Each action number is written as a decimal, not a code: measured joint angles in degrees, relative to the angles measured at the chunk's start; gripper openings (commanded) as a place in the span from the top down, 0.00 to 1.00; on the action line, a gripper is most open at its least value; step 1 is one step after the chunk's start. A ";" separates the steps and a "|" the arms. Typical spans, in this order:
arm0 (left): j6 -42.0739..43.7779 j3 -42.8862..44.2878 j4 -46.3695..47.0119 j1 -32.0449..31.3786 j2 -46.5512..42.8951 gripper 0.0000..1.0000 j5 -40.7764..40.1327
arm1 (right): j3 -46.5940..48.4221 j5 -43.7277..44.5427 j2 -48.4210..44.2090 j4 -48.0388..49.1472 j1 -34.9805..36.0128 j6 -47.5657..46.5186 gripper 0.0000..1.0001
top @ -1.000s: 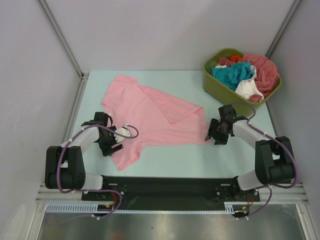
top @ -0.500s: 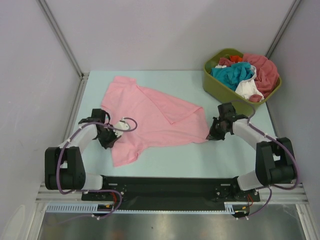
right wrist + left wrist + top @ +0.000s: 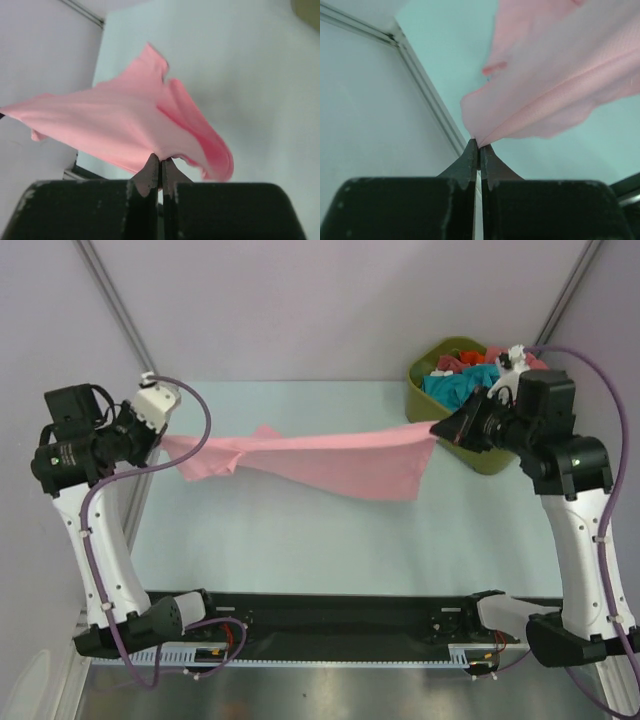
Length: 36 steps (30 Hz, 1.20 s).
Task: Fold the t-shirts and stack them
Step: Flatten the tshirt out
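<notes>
Across the middle of the overhead frame, the light pink t-shirt (image 3: pixel 330 462) hung stretched above the table (image 3: pixel 300 550). At its left end the left gripper (image 3: pixel 479 149) was pinched tight on a cloth edge. At its right end the right gripper (image 3: pixel 160 161) clamped the shirt likewise. Upper right, other t-shirts (image 3: pixel 468 390) lay heaped in the olive tub (image 3: pixel 420 395).

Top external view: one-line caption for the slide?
Left gripper and right gripper hold the light pink t-shirt stretched in mid-air between them; olive tub behind.
</notes>
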 measured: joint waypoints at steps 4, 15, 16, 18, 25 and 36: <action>-5.53 6.78 1.20 0.02 1.33 1.00 0.13 | 11.78 -2.95 7.15 0.81 -0.87 -0.76 1.00; -24.11 35.10 14.82 -0.02 31.10 1.00 -4.66 | 39.74 -7.32 49.70 16.52 -1.90 5.42 1.00; -25.03 37.00 16.04 -0.07 33.24 1.00 -5.03 | 42.10 -7.23 52.09 18.25 -1.90 6.51 1.00; -26.23 39.32 18.14 -0.17 35.50 1.00 -5.90 | 45.33 -6.99 55.04 22.73 -1.97 9.09 1.00; -26.62 45.05 23.34 -0.55 35.63 1.00 -5.60 | 47.60 -3.76 52.94 36.46 -2.51 12.76 1.00; -17.20 12.55 25.81 -0.63 22.08 1.00 -0.63 | 11.80 -0.48 31.15 42.03 -2.82 9.77 1.00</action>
